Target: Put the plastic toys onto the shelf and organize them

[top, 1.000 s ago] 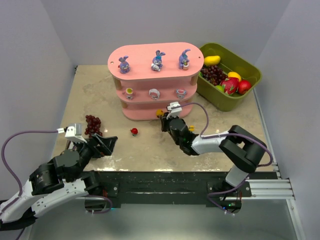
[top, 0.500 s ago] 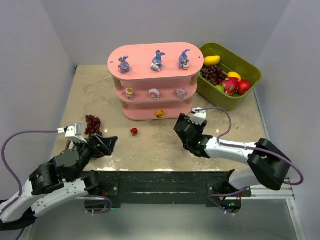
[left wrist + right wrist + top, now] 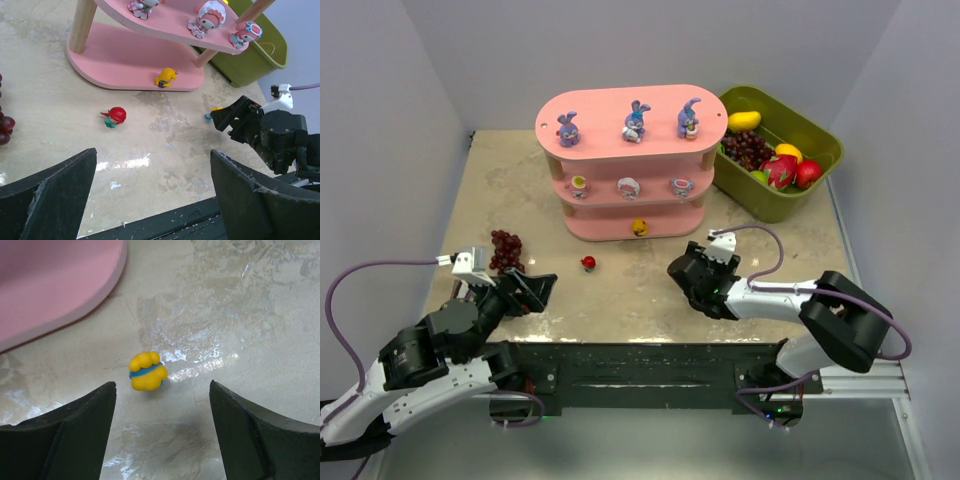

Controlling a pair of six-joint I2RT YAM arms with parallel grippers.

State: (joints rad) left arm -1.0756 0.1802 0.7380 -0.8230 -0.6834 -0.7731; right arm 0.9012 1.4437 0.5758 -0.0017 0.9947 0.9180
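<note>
Right gripper (image 3: 160, 405) fingers wide, empty; yellow toy (image 3: 148, 371) on worktop near shelf (image 3: 50, 280) bottom-board edge. Centre, lower squarely, close gently. Left gripper (image 3: 152, 152) wide, empty.

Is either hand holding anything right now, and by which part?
Nothing is held. The left hand and right hand are both open; the yellow toy lies loose on the table.
</note>
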